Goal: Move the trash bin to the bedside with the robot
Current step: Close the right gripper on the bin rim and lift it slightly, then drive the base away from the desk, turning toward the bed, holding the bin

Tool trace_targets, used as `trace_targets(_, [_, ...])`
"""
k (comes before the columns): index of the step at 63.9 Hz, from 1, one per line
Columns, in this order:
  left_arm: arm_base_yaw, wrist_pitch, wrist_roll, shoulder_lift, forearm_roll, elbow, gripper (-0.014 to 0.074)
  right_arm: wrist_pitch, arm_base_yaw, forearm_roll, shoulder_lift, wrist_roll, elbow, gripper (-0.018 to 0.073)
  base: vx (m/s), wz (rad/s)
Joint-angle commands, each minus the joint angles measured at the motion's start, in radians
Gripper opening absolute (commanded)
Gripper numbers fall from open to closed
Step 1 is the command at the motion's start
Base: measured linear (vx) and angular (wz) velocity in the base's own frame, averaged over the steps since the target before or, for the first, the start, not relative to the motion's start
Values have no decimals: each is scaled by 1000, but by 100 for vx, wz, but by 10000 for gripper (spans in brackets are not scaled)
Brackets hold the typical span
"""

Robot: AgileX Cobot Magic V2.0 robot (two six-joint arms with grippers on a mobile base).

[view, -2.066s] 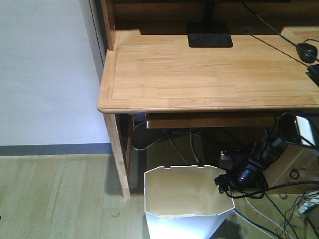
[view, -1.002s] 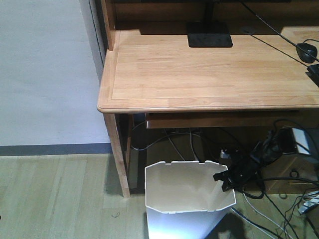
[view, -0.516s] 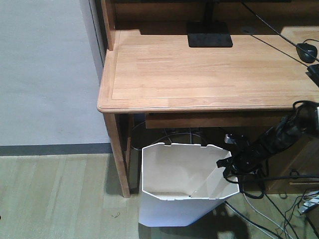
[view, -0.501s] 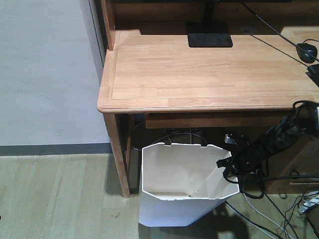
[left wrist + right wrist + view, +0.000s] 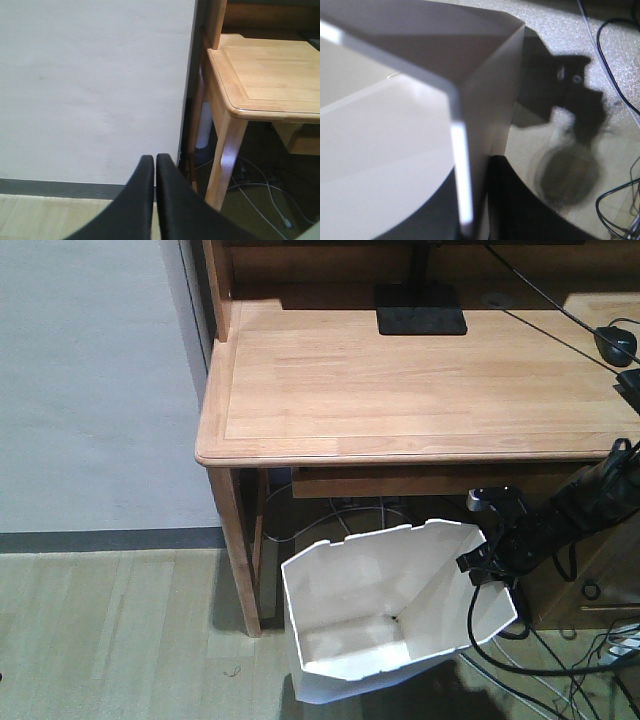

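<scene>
Trash bin since half a second ago: its right rim has risen and the whole bin has tipped. It sat nearly level then, and its mouth now leans toward the front camera and to the left.
Trash bin (image 5: 395,615) now: tilted, in front of and partly beneath the front edge of the light wooden surface (image 5: 400,390), just right of its leg (image 5: 238,560). The low corner is down by the floor; whether it touches cannot be told.
Right gripper (image 5: 478,562): fingers (image 5: 520,210) clamped across the bin's right wall at the rim, one inside and one outside.
Left gripper (image 5: 154,160): fingers pressed together with nothing between them, pointing at the white wall beside the surface.
Bedside: not in any view.
Weight: empty and thin-walled, so probably light enough for one arm.
Stiffness: likely firm at the folded corners and springy across the flat panels.
Slip: the smooth plastic looks slippery. Pinched on one side only, the bin hangs askew and could swing or slide out.
Best hold: deep over the rim, close to an angled corner, much as it is held now.
</scene>
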Motion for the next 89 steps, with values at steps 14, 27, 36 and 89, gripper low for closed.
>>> trace_targets(14, [-3,-66,-4,-14,-2,3,-6,242,-5,80,-157,-2,29,-5,0,0])
trace_targets(27, [-3,-66,-4,-14,-2,3,-6,303,-2,80,-157,3,29,-5,0,0])
trace_targets(36, [-3,-66,-4,-14,-2,3,-6,326,-2,80,-157,3,29,-5,0,0])
trace_targets(89, [-3,-66,-4,-14,-2,3,-6,329,-2,89,-157,6,29,-5,-1,3])
